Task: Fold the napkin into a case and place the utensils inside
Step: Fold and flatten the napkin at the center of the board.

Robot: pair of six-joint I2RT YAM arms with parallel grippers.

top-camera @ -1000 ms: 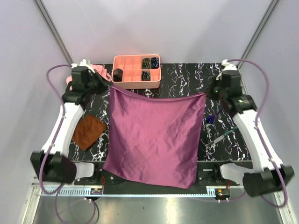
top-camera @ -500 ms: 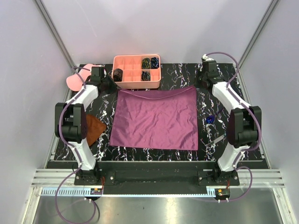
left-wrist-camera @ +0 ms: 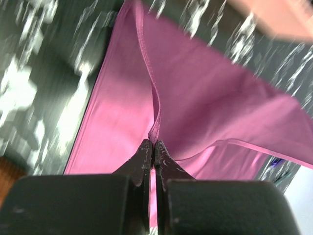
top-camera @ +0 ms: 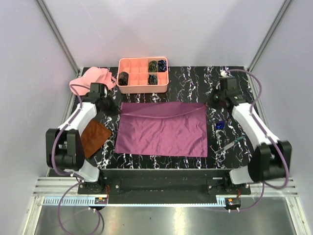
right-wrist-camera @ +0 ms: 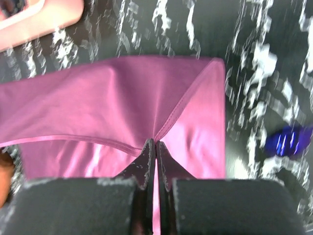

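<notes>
Napkin (top-camera: 161, 134) now shorter, far edge drawn nearer.

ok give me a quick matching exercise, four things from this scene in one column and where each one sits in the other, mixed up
Things:
1 napkin
2 brown cloth
3 pink tray
4 small blue object

Places:
a at the far edge of the table
b just right of the napkin
c left of the napkin
d spread across the middle

Pairs: 1-d, 2-c, 3-a, 4-b
</notes>
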